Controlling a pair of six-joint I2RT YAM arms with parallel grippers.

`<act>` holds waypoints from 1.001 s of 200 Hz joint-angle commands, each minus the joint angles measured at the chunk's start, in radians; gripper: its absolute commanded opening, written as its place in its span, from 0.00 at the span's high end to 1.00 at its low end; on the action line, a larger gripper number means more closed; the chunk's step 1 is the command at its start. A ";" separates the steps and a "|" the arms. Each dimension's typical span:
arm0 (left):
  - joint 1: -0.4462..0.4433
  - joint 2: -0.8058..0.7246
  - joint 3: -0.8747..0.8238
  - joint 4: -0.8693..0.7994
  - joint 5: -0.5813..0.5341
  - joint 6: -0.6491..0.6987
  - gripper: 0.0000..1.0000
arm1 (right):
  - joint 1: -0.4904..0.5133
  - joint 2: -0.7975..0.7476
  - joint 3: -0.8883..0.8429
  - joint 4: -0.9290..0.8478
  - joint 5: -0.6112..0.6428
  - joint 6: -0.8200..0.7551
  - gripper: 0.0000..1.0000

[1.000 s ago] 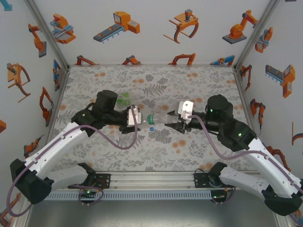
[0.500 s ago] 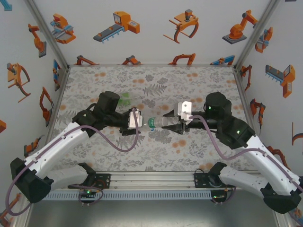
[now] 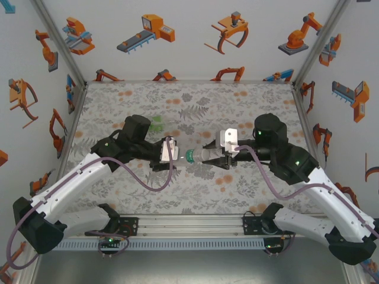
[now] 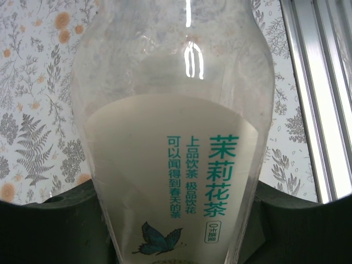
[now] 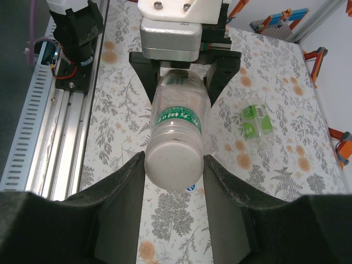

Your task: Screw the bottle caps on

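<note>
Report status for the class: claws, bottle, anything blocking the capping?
Both shut on one bottle: left claw at the far end, right claw at its white cap. Loose blue cap lies below it. The second bottle lies apart; nothing blocking.

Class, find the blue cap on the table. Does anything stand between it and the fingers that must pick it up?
Yes. The bottle is held level above the blue cap, which peeks out below its white cap in the right wrist view. The left gripper and right gripper are both shut on that bottle, so neither is free to reach down.
</note>
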 commanded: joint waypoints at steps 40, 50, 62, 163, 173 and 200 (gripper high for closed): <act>-0.008 -0.026 0.003 0.047 0.097 -0.012 1.00 | 0.018 -0.007 0.006 0.010 -0.023 -0.041 0.83; -0.008 -0.024 0.004 0.049 0.093 -0.017 1.00 | 0.019 0.001 0.008 0.008 -0.018 -0.027 0.83; -0.008 -0.022 0.007 0.050 0.083 -0.019 1.00 | 0.019 0.010 0.012 0.020 -0.003 0.008 0.85; -0.008 -0.082 -0.052 0.182 -0.051 -0.066 1.00 | 0.019 0.003 -0.113 0.286 0.181 0.502 0.98; -0.008 -0.084 -0.056 0.191 -0.065 -0.068 1.00 | 0.019 0.003 -0.131 0.322 0.223 0.586 1.00; -0.009 -0.091 -0.062 0.209 -0.106 -0.076 1.00 | 0.019 -0.009 -0.197 0.413 0.347 0.825 1.00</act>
